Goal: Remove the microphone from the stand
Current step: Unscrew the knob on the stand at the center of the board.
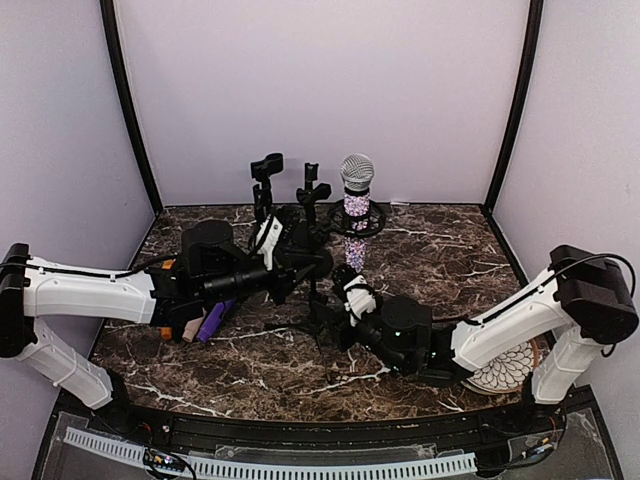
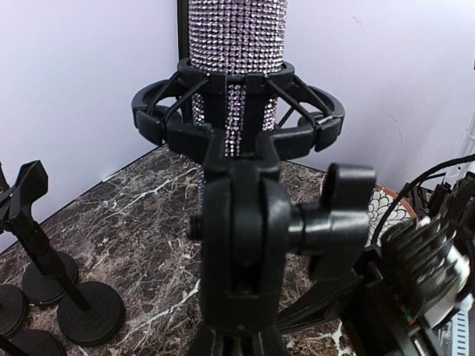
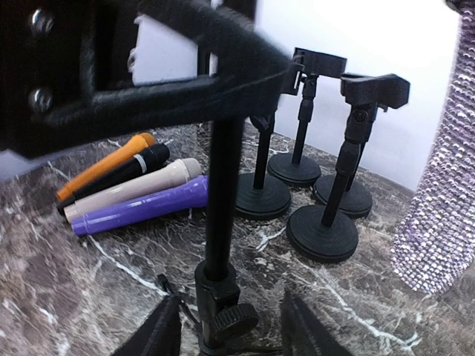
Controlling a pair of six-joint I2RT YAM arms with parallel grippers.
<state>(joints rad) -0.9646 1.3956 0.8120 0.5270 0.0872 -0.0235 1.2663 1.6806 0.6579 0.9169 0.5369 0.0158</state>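
While the rhinestone microphone (image 1: 357,195) is sitting upright in the shock mount (image 1: 356,222) atop the stand (image 3: 220,215), both arms are reaching toward that stand from either side. The right gripper (image 3: 230,337) is hanging low at the stand's pole. Its two fingers (image 3: 159,335) are spread apart, with the pole and a small locking collar (image 3: 236,320) standing between them (a gap is showing on each side, so nothing is being squeezed).

The left gripper (image 1: 296,268) is pointing at the stand from the left. Its wrist camera is looking straight at the stand's swivel joint (image 2: 239,245) and tightening knob (image 2: 343,215), with the sparkling body rising just above. The left gripper's jaws are nearly closed.

Four empty stands (image 3: 325,230) are standing behind and left of the stand. Four loose microphones (image 3: 133,189) (orange, black, beige, purple) are lying side by side on the marble table (image 1: 440,260), left of the stand. A patterned plate (image 1: 500,375) is lying well to the right of the stand, under the right forearm.
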